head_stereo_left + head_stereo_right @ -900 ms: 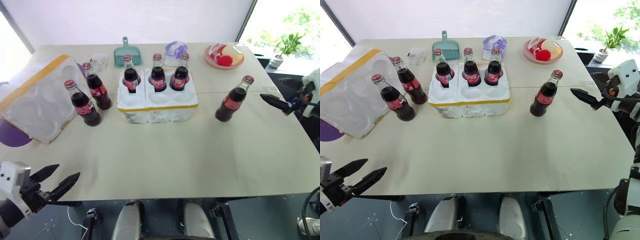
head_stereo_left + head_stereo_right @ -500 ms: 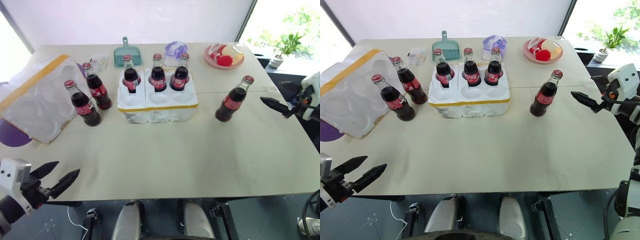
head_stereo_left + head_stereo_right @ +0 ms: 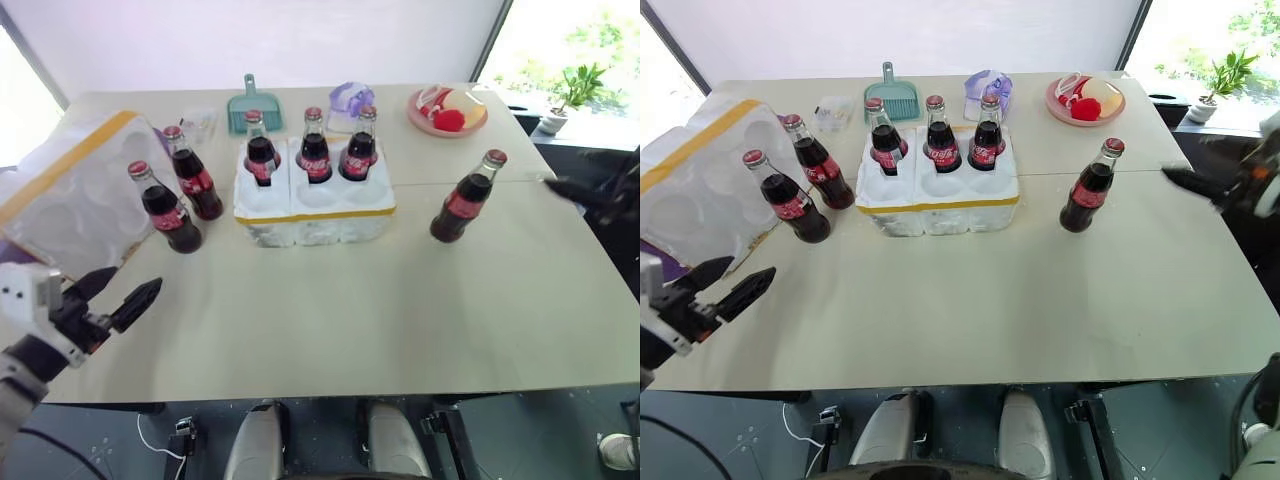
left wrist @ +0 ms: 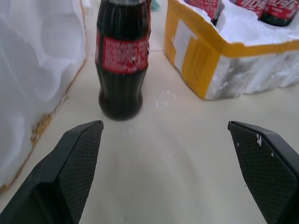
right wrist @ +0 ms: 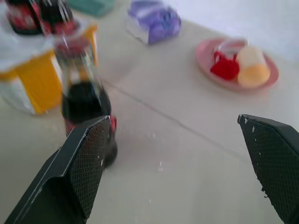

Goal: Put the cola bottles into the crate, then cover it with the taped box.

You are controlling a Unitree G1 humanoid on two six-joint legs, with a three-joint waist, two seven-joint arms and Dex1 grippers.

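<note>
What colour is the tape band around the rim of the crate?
Yellow, around the white foam crate; clearest in the left wrist view.

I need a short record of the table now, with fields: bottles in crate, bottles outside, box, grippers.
bottles in crate: three cola bottles in the back wells of the crate
bottles outside: two beside the taped box, one right of the crate
box: tilted, hollows showing
grippers: left gripper open, right gripper open, both empty
</note>
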